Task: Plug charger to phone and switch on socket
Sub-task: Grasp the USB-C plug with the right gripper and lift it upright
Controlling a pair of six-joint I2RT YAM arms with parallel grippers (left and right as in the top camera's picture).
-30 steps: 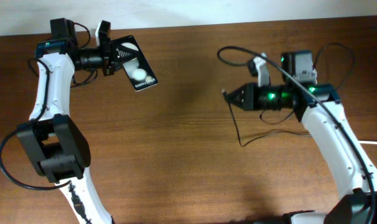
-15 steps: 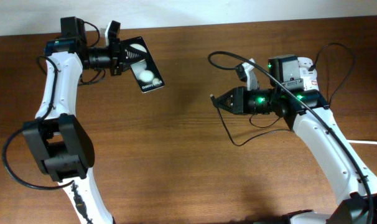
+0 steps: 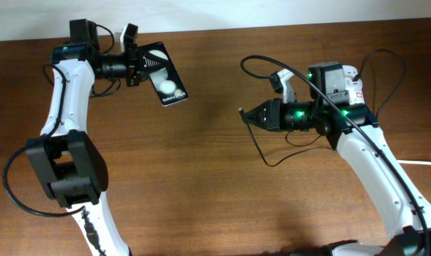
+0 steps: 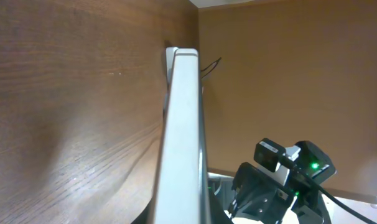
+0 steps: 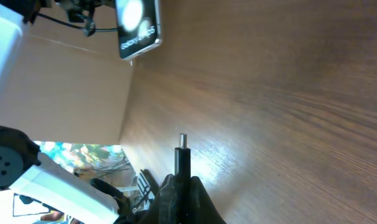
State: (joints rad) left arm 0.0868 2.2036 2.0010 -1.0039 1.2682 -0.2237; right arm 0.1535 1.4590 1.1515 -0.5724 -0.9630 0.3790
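My left gripper [image 3: 139, 65] is shut on the phone [image 3: 163, 73], a black glossy rectangle with white spots, held above the table at the far left; in the left wrist view I see it edge-on [image 4: 182, 143]. My right gripper [image 3: 249, 116] is shut on the charger connector [image 5: 182, 155], its small tip pointing left towards the phone [image 5: 137, 25], with a wide gap between them. The thin black charger cable [image 3: 269, 153] trails from the gripper over the table. The socket [image 3: 347, 82] is a white block partly hidden behind the right arm.
The brown wooden table [image 3: 201, 192] spans the view. Black arm cables loop around the right arm [image 3: 386, 60] and the left arm base [image 3: 16, 185]. A thick white cord [image 3: 425, 163] shows at the right edge.
Over the last second the left gripper carried the phone slightly right and the right gripper carried the connector left towards it. Almost nothing moved in the last half second.
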